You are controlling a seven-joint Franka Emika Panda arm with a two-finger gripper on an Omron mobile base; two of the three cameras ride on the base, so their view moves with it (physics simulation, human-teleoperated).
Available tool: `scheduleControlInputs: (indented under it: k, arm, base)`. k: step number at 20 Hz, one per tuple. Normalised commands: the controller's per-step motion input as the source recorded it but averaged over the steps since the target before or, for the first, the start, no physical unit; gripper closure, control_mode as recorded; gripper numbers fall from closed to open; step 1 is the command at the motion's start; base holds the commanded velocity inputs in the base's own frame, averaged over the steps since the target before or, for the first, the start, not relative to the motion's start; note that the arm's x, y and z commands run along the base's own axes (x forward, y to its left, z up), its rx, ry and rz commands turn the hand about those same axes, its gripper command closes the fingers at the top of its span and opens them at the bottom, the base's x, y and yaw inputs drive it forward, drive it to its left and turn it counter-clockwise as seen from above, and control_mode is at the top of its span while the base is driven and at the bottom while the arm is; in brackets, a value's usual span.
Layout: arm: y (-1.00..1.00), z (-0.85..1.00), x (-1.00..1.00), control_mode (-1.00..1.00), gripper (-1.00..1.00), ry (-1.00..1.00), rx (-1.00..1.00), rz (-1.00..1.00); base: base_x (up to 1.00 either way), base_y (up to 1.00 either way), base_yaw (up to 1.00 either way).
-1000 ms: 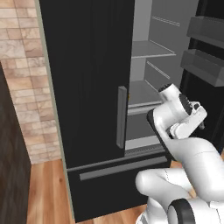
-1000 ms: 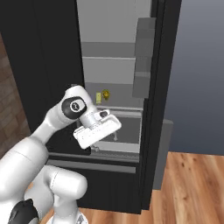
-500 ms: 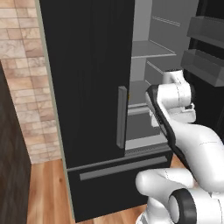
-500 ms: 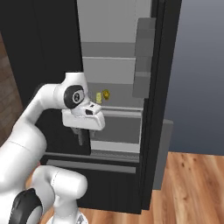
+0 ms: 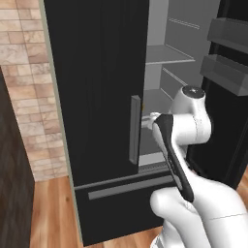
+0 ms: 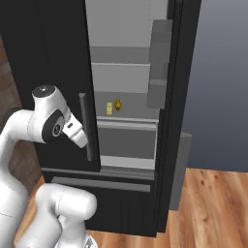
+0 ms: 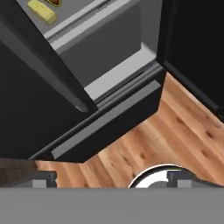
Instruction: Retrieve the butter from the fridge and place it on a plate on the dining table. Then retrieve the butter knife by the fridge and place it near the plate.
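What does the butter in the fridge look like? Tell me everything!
The butter is a small pale-yellow stick with flat sides, like a tiny brick. It lies on a grey shelf inside the open fridge, near the shelf's front edge. Right beside it sits a darker golden-brown lump; from here I cannot tell if they touch. In the hand view the butter shows at the top left, lying flat. Nothing is holding it.

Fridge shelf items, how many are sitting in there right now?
2, side by side on one shelf of the fridge: the pale-yellow butter and a darker golden-brown lump beside it. The closed left door may hide more.
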Motion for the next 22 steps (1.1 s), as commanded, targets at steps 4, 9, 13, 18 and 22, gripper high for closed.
scheduleControlInputs:
  k: [4,9,13,18,22]
  arm:
    - [0.05,0.13,0.06,-1.00,-1.00,-0.23,-0.11,0.14]
    - [0.09,0.01,0.21,-1.00,-1.00,-0.02,-0.08,0.36]
    - [0.09,0.02,0.41,-1.00,-1.00,0.02,0.00,0.46]
    - [0.15,0.16,0.12,-1.00,-1.00,0.01,-0.06,0.13]
    - [0.25,0.00,0.08,-1.00,-1.00,0.00,-0.18,-0.11]
  base:
    - [0.00,0.00,0.00]
    - [0.00,0.00,0.00]
    - [0.00,0.00,0.00]
    - [0.00,0.00,0.00]
    - [0.00,0.00,0.00]
